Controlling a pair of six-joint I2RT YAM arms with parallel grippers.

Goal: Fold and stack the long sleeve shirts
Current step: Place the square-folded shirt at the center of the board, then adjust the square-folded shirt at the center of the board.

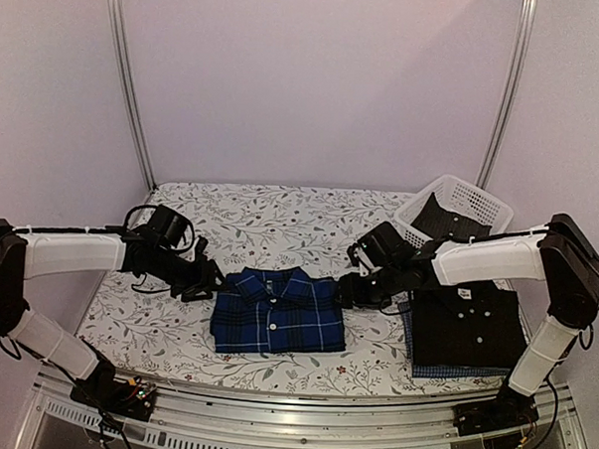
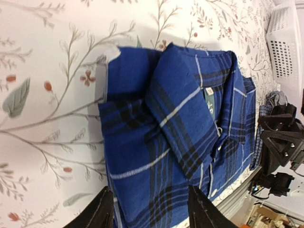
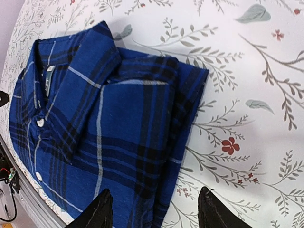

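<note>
The left pincer (image 1: 210,278) and right pincer (image 1: 344,292) are spread wide and hold nothing, one each side of the folded plaid shirt (image 1: 279,313) on the worktop (image 1: 166,318). Folding looks done; next, I think, grab both sides and lift it onto the black shirt (image 1: 469,326)

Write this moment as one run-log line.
plaid shirt folded, centre | left gripper open at its edge | right gripper open at opposite edge | black shirt stacked on blue check shirt

Floral tablecloth (image 1: 270,218), plain pale walls (image 1: 316,76), metal poles (image 1: 127,78).
</note>
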